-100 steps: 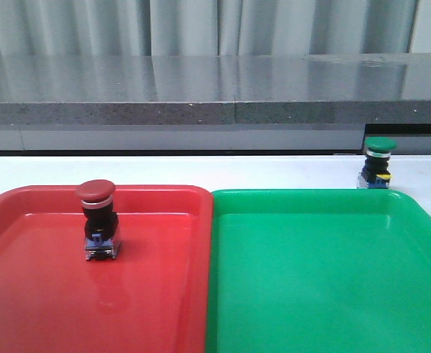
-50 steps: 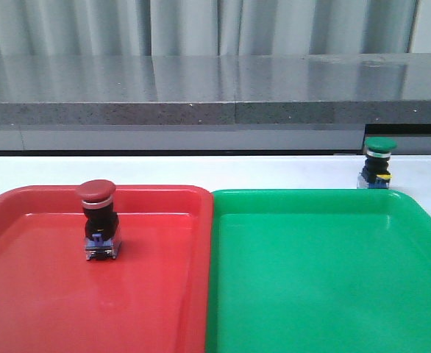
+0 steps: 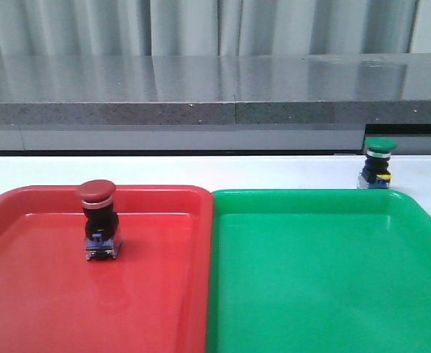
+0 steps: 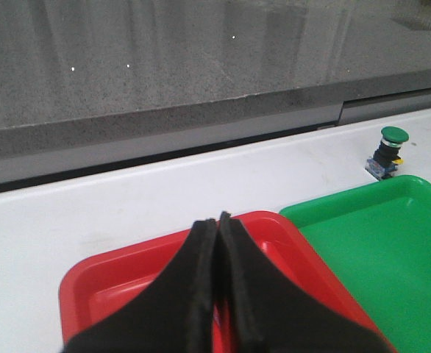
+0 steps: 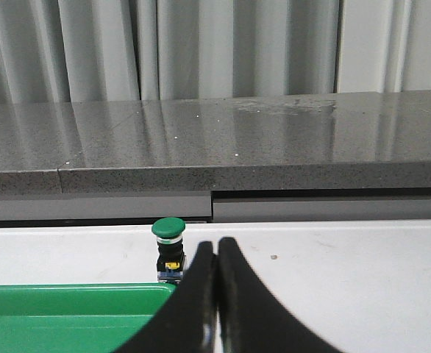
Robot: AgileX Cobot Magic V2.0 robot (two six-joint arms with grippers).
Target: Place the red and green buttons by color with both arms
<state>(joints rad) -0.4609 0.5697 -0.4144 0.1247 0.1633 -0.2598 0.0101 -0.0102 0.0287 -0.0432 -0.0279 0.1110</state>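
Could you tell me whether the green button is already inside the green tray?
No, the green button stands on the white table just beyond the green tray's far rim.

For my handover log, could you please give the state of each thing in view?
Red mushroom-cap push-button: upright, inside red plastic tray.
Green mushroom-cap push-button: upright on white table, behind green plastic tray.
Left gripper: shut, empty.
Right gripper: shut, empty.

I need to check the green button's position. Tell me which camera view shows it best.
The right wrist view: the green button is closest there, upright on the white table just beyond the green tray's rim. The front view shows it small, behind the tray's far right corner. The left wrist view shows it tiny and distant.
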